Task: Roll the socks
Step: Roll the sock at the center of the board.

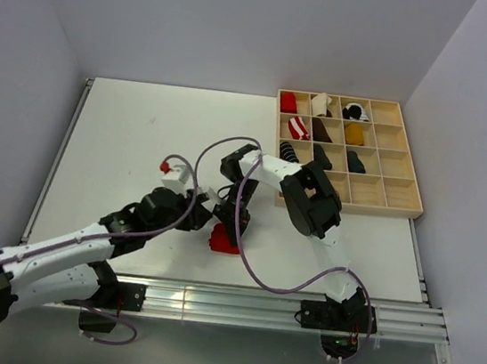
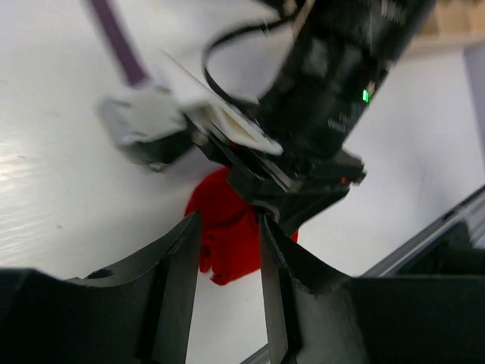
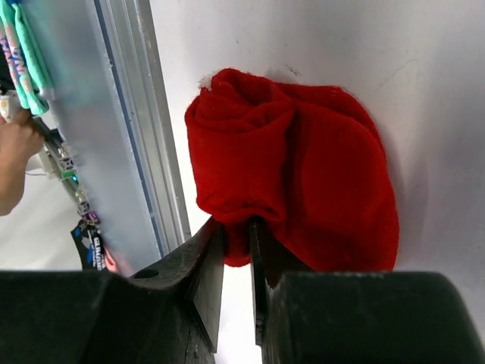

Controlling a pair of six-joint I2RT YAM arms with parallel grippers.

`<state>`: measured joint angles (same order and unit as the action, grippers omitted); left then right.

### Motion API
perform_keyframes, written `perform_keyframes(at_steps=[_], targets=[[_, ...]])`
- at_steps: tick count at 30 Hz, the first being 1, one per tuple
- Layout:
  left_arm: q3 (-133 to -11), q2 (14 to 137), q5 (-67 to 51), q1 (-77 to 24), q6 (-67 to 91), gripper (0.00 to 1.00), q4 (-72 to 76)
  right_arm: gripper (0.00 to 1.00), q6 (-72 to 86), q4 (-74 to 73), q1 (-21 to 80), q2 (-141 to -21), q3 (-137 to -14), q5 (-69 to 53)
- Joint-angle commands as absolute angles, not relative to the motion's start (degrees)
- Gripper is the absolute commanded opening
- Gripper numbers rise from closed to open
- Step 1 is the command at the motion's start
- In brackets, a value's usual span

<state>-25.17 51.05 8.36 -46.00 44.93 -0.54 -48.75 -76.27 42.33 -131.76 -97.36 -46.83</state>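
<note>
Top external view: a white surface [image 1: 142, 133] carries a bunched red sock [image 1: 224, 240] near its middle, close to the near edge and just beyond the metal rail [image 1: 254, 305] that runs along that edge. The left arm [image 1: 82, 250] reaches in from the near left, and the right arm [image 1: 313, 200] bends up from the near right and back down, so both arms meet over the sock. A wooden tray [image 1: 402, 207] of square compartments sits at the far right, well apart from the sock. It holds small sock bundles, among them a red one [image 1: 288, 103], a red-and-white striped one [image 1: 297, 126], a black one [image 1: 356, 112] and a mustard-yellow one [image 1: 355, 132]. In the left wrist view, the left fingers [image 2: 182, 280] stand apart, well above the surface. The red sock [image 2: 227, 235] shows in the gap between them and just past their tips, and neither finger touches the cloth. The dark body of the right arm [image 2: 341, 76] fills the view directly above the sock. In the right wrist view, the right fingers [image 3: 211, 265] are drawn almost together and pinch a fold at the near edge of the red sock [image 3: 295, 174]. The sock lies as a thick, rounded wad of overlapping folds on the surface, with the rail [image 3: 136, 114] running just to its left. A small white fleck shows on its upper edge.
</note>
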Motion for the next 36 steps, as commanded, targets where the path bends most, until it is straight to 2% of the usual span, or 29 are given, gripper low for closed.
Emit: perform_keyframes(at_steps=[1, 9, 17, 36], targets=[[-27.77, 56.68, 9.76, -51.05, 38.33, 0.41, 4.64, 0.22, -50.80, -74.88, 42.54, -134.47, -97.82, -42.80], [-29.00, 68.19, 4.57, -53.44, 31.73, 0.44, 8.09, 0.22, -50.98, -76.20, 42.10, -135.26, -97.91, -43.15], [-29.53, 71.89, -2.19, -53.79, 29.88, 0.49, 10.81, 0.22, -50.63, -76.91, 41.84, -136.23, -98.61, -42.98], [-28.74, 77.43, -8.70, -53.88, 30.50, 0.47, 11.87, 0.21, -45.62, -74.44, 40.69, -136.93, -99.40, -40.17]])
